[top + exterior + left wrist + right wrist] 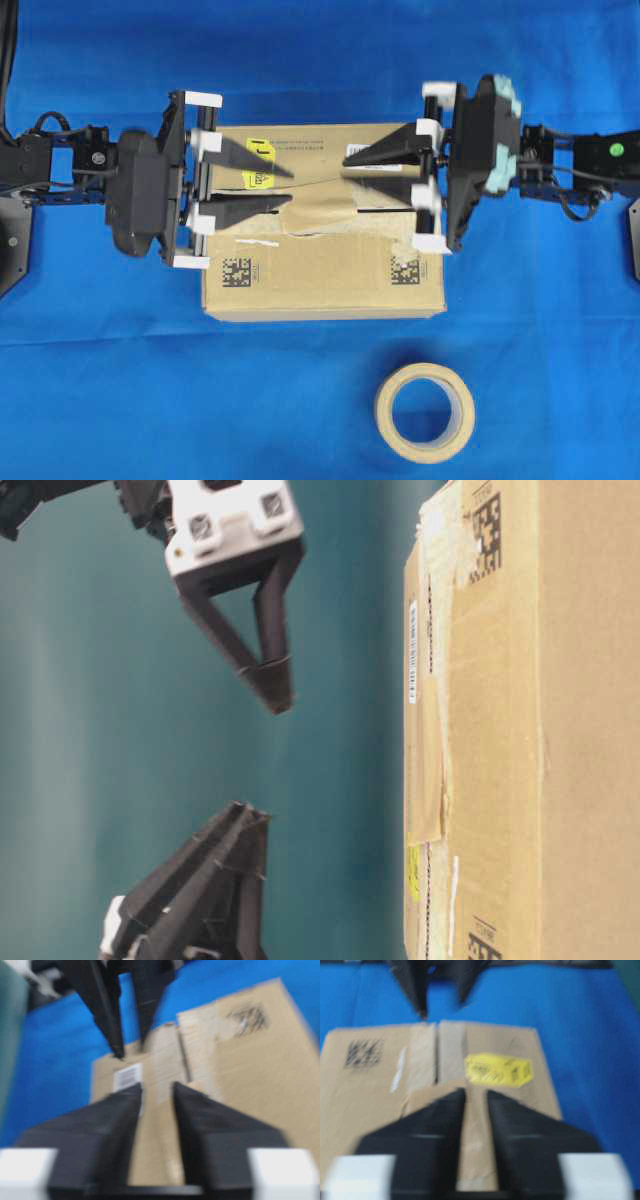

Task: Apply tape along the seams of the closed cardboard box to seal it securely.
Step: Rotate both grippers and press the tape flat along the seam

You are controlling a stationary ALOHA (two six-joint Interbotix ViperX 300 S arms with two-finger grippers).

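From above, the left end effector [288, 187] and the right end effector [348, 172] meet over the middle of the cardboard box [322, 285]. Their tips nearly face each other. The tape [322, 212], a tan piece, lies under and between them, across the seams [385, 208]. A tape roll [425, 412] sits well apart, on the near side of the box. The surface [100, 380] is covered in blue cloth.

From the table-level view, both end effectors hang clear of the box top, not touching it. Each has its fingers [270, 675] drawn close, with nothing between them.

From the left wrist, the picture is blurry. The fingers stand a narrow gap apart, holding nothing. The box lies below.

From the right wrist, the same: a narrow gap, nothing held. A yellow sticker [497, 1070] lies just past the tips.

The tape looks wrinkled. If the fingers press down unevenly, it may crease more or lift off the seam.
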